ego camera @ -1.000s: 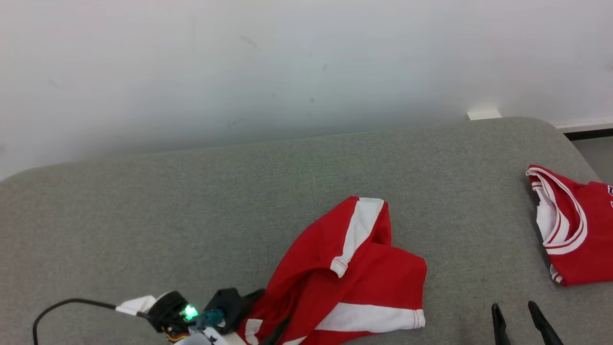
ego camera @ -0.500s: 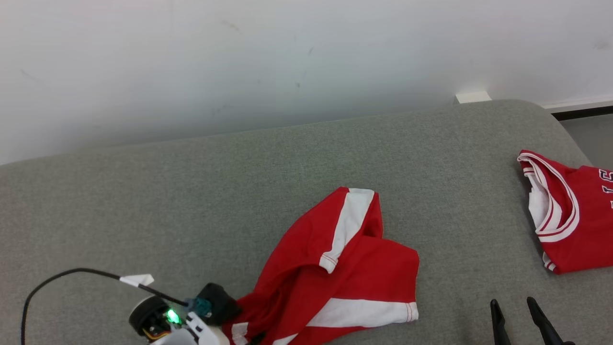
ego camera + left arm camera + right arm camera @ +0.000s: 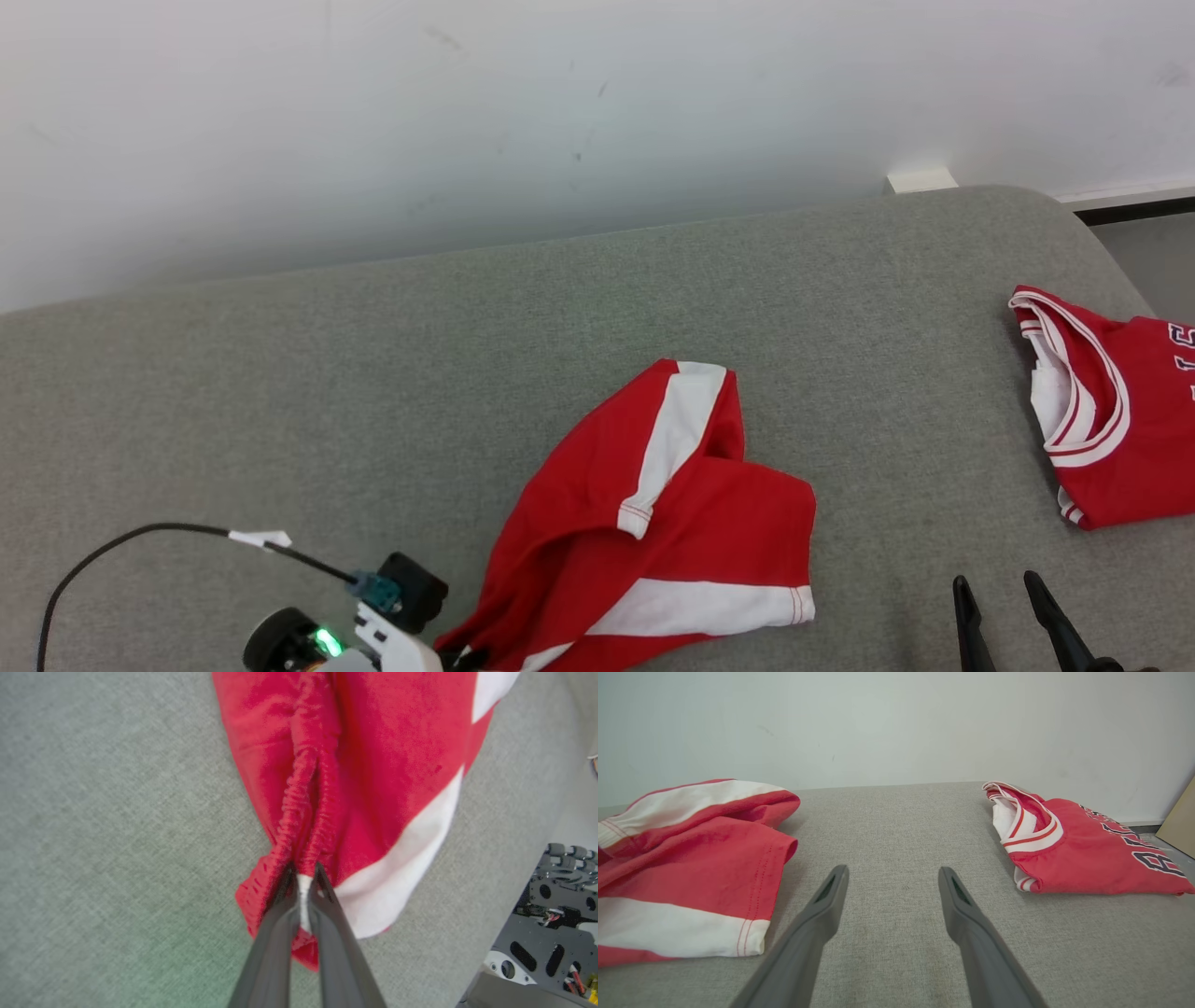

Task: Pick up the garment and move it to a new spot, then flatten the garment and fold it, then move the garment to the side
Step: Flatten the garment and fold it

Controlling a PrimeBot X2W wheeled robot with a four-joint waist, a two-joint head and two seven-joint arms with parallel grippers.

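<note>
The garment (image 3: 672,523) is a crumpled pair of red shorts with white side stripes, lying on the grey padded surface (image 3: 373,392) near its front middle. In the left wrist view my left gripper (image 3: 302,872) is shut on the gathered elastic waistband of the garment (image 3: 373,765), with a bit of white cloth pinched between the fingers. The left wrist (image 3: 364,635) sits at the garment's lower left corner. My right gripper (image 3: 997,583) stands open at the lower right, nothing between its fingers (image 3: 831,891). It hovers just right of the garment (image 3: 691,868).
A folded red jersey (image 3: 1120,420) with white trim lies at the surface's right edge, to the right of the right gripper and visible as the jersey (image 3: 1078,858). A black cable (image 3: 112,546) loops at the lower left. A white wall backs the surface. The robot's base (image 3: 551,924) shows at the side.
The left gripper has closed on the garment's waistband and its wrist has drifted toward the lower left. The head camera has shifted a little. The right gripper stays open.
</note>
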